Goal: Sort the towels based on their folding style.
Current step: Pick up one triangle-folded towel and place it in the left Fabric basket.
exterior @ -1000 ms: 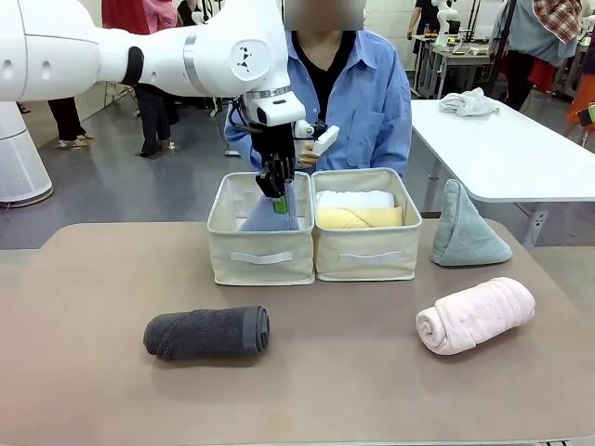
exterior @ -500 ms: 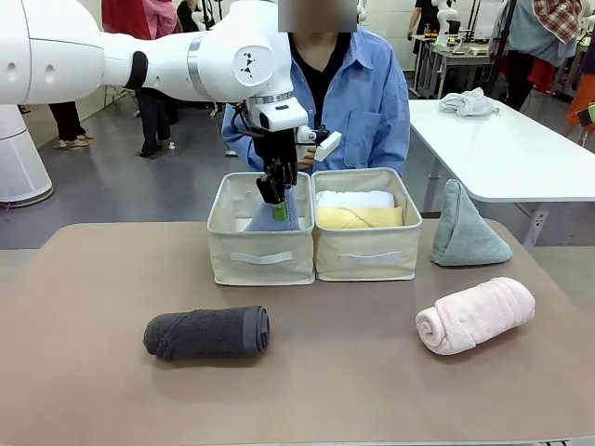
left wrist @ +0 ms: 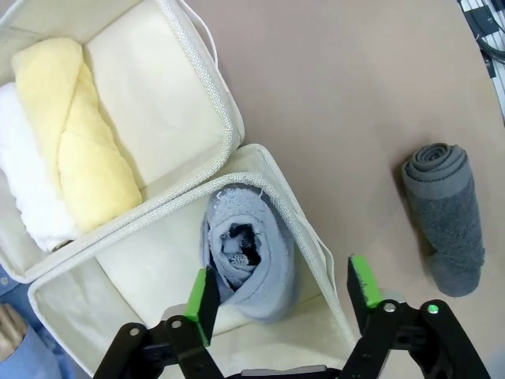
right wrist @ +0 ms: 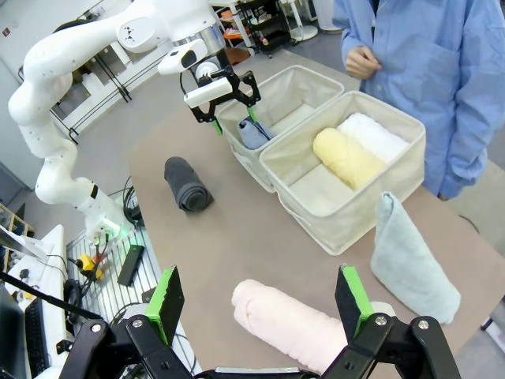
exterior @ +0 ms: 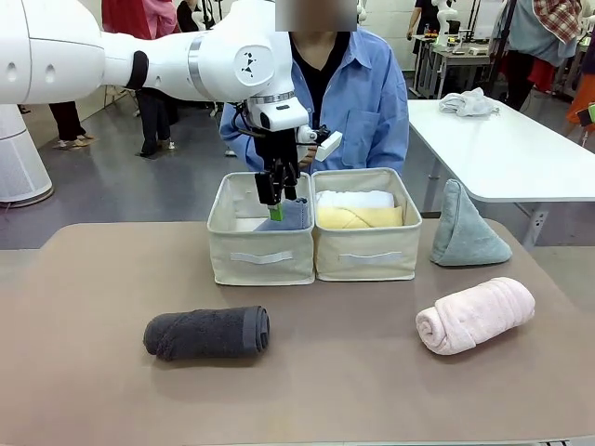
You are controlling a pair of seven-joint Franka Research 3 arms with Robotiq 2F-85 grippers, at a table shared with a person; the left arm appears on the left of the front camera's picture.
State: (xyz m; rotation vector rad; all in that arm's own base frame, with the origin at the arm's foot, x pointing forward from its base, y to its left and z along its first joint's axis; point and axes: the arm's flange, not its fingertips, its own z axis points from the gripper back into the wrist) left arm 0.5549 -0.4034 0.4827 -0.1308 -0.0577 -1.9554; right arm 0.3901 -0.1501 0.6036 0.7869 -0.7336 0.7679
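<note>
My left gripper hangs open just above the left beige bin, and the lavender-blue cone towel sits free inside it below the fingers. The right bin holds a yellow roll and a white roll. On the table lie a dark grey roll at front left, a pink roll at front right and a grey-green cone beside the right bin. My right gripper stands open off to the side, facing the pink roll.
A person in a blue shirt stands right behind the bins. A white table with a rumpled white cloth stands at the back right. The brown tabletop has free room between the two front rolls.
My left gripper has let go of the lavender-blue cone towel and opened; the towel has settled lower into the left bin, and the gripper has stayed at about the same height.
</note>
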